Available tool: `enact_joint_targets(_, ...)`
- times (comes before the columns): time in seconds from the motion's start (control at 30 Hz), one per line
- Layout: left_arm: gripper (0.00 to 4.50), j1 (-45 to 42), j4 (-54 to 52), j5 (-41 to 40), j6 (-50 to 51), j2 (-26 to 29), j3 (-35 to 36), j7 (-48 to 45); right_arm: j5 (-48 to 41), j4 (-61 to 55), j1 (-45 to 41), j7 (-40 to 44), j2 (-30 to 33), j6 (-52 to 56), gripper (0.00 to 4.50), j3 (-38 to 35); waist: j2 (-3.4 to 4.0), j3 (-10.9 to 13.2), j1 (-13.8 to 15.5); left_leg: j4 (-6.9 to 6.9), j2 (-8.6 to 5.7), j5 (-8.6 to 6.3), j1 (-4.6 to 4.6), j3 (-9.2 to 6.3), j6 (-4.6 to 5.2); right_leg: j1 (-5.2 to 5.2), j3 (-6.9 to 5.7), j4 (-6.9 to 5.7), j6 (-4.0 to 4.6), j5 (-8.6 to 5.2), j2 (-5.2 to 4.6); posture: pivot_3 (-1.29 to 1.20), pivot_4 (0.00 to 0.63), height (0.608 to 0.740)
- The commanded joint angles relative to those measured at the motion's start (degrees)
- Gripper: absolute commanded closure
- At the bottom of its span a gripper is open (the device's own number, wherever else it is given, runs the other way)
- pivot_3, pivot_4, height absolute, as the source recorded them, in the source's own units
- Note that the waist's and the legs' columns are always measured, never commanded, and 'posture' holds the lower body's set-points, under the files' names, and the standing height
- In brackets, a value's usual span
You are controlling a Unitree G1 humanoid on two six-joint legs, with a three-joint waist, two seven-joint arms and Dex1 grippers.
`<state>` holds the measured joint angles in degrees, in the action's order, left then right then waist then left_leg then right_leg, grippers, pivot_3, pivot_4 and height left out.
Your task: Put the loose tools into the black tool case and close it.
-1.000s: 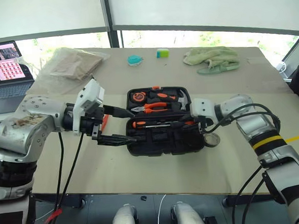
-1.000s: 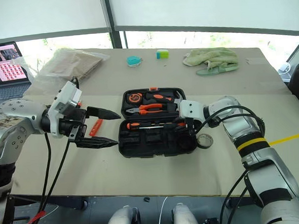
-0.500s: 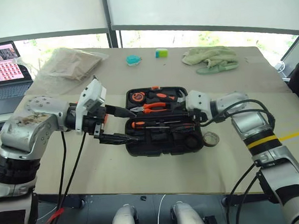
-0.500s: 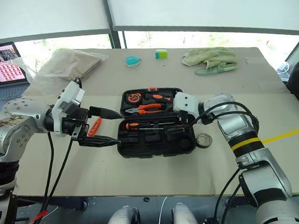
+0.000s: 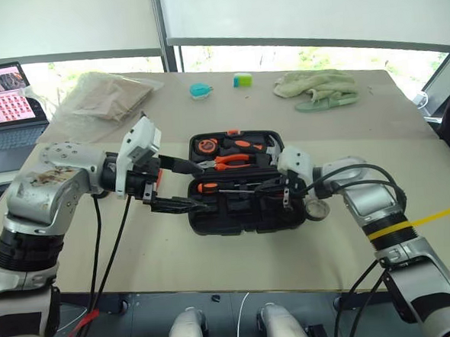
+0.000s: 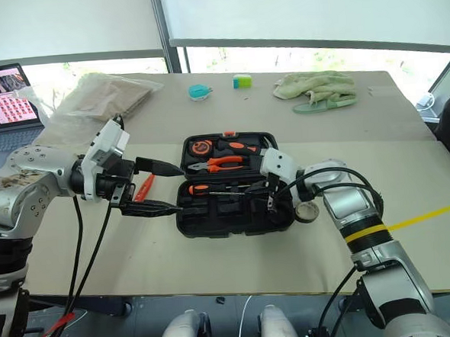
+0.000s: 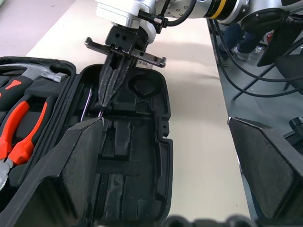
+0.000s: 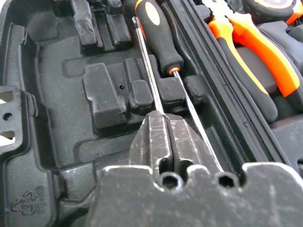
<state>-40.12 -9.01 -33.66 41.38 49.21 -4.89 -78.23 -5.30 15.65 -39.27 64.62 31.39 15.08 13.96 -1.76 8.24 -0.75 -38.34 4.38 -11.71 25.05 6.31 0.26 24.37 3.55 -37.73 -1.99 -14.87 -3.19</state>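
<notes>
The black tool case [image 5: 236,218] lies open at the table's middle. Its near half holds an orange-and-black screwdriver [image 8: 158,33] and a slim bare shaft [image 8: 147,66]. My right gripper [image 8: 161,118] is shut, its tips down on that slim shaft inside the near half; I cannot tell whether the shaft is pinched. My left gripper [image 5: 203,188] stands wide open at the case's left end, holding nothing. An orange loose tool [image 6: 142,189] lies on the table just left of the case, behind the left gripper. A small greyish ring [image 5: 317,209] sits off the case's right end.
Orange pliers [image 5: 232,160], a tape measure and a hammer fill the case's far half. A laptop [image 5: 3,106] and a plastic bag [image 5: 106,99] are at the far left. A teal object [image 5: 201,89] and a green cloth [image 5: 316,89] lie along the far edge.
My right gripper has shifted left over the case's near half, rolled, opened and then shut with its tips on the slim shaft. The left arm has stayed in place.
</notes>
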Motion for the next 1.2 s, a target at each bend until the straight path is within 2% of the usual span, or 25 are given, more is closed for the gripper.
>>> enact_joint_targets(0.03, 0.00, -0.52, -0.46, 0.09, -1.22, 0.05, 0.43, -0.30, 0.39, -1.03, -0.16, -1.00, -0.71, 1.54, 4.42, 0.16, 0.00, 0.00, 0.01, 0.00, 0.00, 0.00, 0.00, 0.00, 0.00, 0.00, 0.00, 0.00, 0.00, 0.00, 0.00, 0.00, 0.150, 0.740)
enact_joint_targets(0.23, 0.00, -0.56, -0.23, 0.27, -1.37, 0.18, 0.22, -0.49, 2.01, -0.64, -0.09, -0.53, -0.48, 2.23, 4.42, 2.06, 0.00, 0.00, -0.03, 0.00, 0.00, 0.00, -0.01, 0.00, 0.00, -0.01, 0.00, 0.00, 0.00, 0.00, 0.00, 0.00, 0.150, 0.740)
enact_joint_targets(0.37, 0.00, -0.79, 0.71, 1.08, -2.40, 0.25, -0.26, -1.13, 7.10, 2.82, -0.83, -2.29, -0.60, 2.85, 4.42, 5.87, 0.00, -0.01, -0.02, 0.00, 0.00, 0.00, -0.10, 0.00, 0.00, -0.07, 0.00, -0.02, 0.00, 0.00, 0.00, 0.00, 0.150, 0.740)
enact_joint_targets(0.5, 0.00, -0.51, 0.96, 1.57, -3.17, 0.07, -0.45, -1.33, 8.41, 4.03, -1.40, -3.44, -1.19, 2.63, 4.42, 6.69, -0.10, -0.07, 0.04, 0.00, 0.00, 0.00, -0.27, 0.00, -0.01, -0.22, 0.00, -0.03, 0.01, -0.01, 0.00, 0.00, 0.150, 0.740)
enact_joint_targets(0.63, 0.00, 0.65, 0.71, 2.50, -3.77, -0.16, -0.06, -0.42, 3.24, -3.22, -0.20, -3.07, -1.00, 5.58, 4.42, 1.65, -0.17, -0.10, 0.10, -0.01, 0.00, 0.01, -0.36, 0.01, -0.03, -0.28, 0.00, -0.11, 0.02, -0.01, -0.01, 0.00, 0.150, 0.740)
enact_joint_targets(0.77, 0.00, 3.05, 0.13, 3.30, -3.16, 0.08, 2.37, 4.20, -8.99, -17.57, 1.65, -2.52, 0.82, 17.81, 4.42, -9.12, -0.14, -0.04, 0.12, 0.00, 0.00, 0.02, -0.24, 0.00, -0.03, -0.13, 0.02, -0.19, 0.04, -0.03, -0.01, 0.00, 0.150, 0.740)
enact_joint_targets(0.87, 0.00, 8.43, -1.76, 3.10, -0.41, 2.01, 7.21, 9.64, -23.04, -29.49, 2.64, -3.78, 3.27, 32.69, 3.58, -20.17, -0.08, 0.04, 0.01, -0.01, 0.01, 0.02, -0.10, 0.00, -0.04, 0.02, 0.04, -0.26, 0.04, -0.03, -0.02, 0.00, 0.150, 0.740)
enact_joint_targets(0.93, 0.00, 13.46, -3.86, 2.59, 1.46, 3.43, 11.95, 12.86, -29.88, -35.33, 4.10, -4.02, 5.56, 38.15, 2.96, -25.12, -0.10, 0.05, -0.06, 0.03, 0.05, 0.02, -0.11, -0.01, -0.04, 0.03, 0.04, -0.26, 0.05, -0.03, 0.00, 0.00, 0.150, 0.740)
enact_joint_targets(1.07, 0.00, 28.92, -9.38, 2.13, 5.96, 5.62, 25.94, 18.34, -37.23, -42.23, 7.78, -3.72, 10.77, 41.54, 1.62, -30.53, -0.20, 0.10, -0.24, 0.24, 0.07, 0.00, -0.33, 0.02, -0.04, -0.06, 0.01, -0.19, 0.15, -0.09, -0.02, 0.00, 0.150, 0.740)
enact_joint_targets(1.2, 0.00, 45.57, -13.50, 4.79, 9.67, 4.68, 39.16, 22.35, -40.07, -44.75, 11.75, -1.42, 15.62, 40.08, 0.16, -32.18, -0.26, 0.13, -0.39, 0.40, 0.04, 0.01, -0.51, 0.12, -0.06, -0.10, 0.05, -0.13, 0.19, -0.12, -0.17, 0.00, 0.150, 0.740)
